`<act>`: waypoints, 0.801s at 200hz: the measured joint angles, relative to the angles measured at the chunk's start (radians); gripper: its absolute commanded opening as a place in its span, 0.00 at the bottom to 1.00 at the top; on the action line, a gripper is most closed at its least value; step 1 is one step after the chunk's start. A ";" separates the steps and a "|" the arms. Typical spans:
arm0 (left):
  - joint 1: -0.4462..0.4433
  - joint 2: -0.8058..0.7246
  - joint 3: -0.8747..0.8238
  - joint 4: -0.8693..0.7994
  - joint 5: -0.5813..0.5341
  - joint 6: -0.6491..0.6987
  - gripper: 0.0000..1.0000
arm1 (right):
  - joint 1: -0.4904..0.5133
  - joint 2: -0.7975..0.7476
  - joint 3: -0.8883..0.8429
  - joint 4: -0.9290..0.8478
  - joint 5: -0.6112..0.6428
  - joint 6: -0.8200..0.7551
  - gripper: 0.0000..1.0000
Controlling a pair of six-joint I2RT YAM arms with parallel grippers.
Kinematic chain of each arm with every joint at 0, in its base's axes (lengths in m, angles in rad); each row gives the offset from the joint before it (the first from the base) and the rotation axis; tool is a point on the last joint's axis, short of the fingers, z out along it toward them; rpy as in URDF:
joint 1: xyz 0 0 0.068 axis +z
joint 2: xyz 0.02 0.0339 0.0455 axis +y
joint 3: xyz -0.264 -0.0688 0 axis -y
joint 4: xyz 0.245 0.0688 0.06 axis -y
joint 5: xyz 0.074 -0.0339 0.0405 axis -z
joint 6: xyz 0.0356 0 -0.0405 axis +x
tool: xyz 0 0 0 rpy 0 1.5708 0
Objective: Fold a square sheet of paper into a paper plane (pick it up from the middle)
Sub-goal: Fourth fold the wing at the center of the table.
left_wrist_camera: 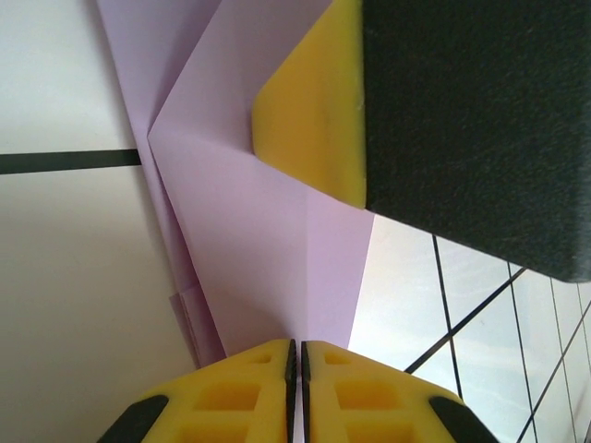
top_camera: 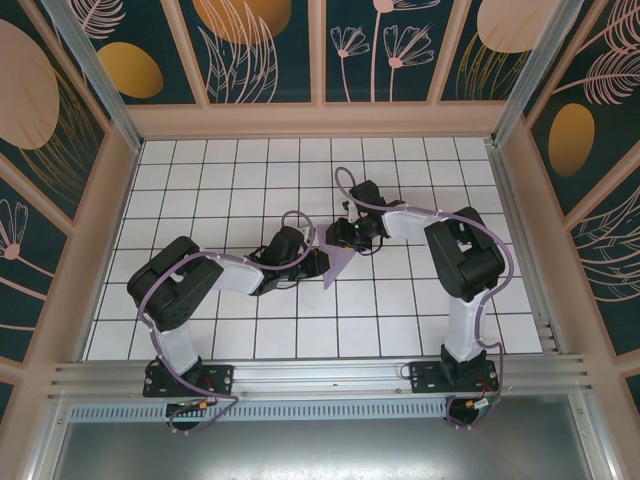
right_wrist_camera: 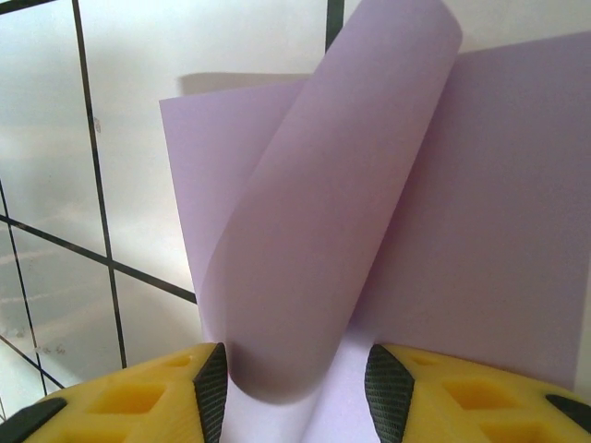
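left gripper pinched nearly shut on an edge of the paper; | paper at centre of tabletop, partly folded, creases showing, one flap curled up; | right gripper just beyond, jaws half apart either side of that curl; flap loose between them

Reaches toward mid-table with the black-and-white jointed left arm, shoulder hunched low, forearm angled rightward. Pinches the yellow, black-padded two-finger left gripper nearly together on the edge of the lilac-purple paper, with a narrow gap between the fingers. Arcs in from the opposite side with the matching right arm, elbow high, wrist turned leftward. Holds the yellow right gripper with jaws apart, a curl of the same sheet between the pads. Meets nearly tip to tip at the centre.
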 measured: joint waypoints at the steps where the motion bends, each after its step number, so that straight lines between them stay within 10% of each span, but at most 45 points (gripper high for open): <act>1: 0.000 0.000 0.000 0.000 0.000 0.000 0.14 | 0.000 0.000 0.000 0.000 0.000 0.000 0.50; 160: 0.000 0.011 0.013 -0.031 -0.024 0.000 0.12 | -0.014 -0.026 -0.060 0.077 -0.024 -0.026 0.40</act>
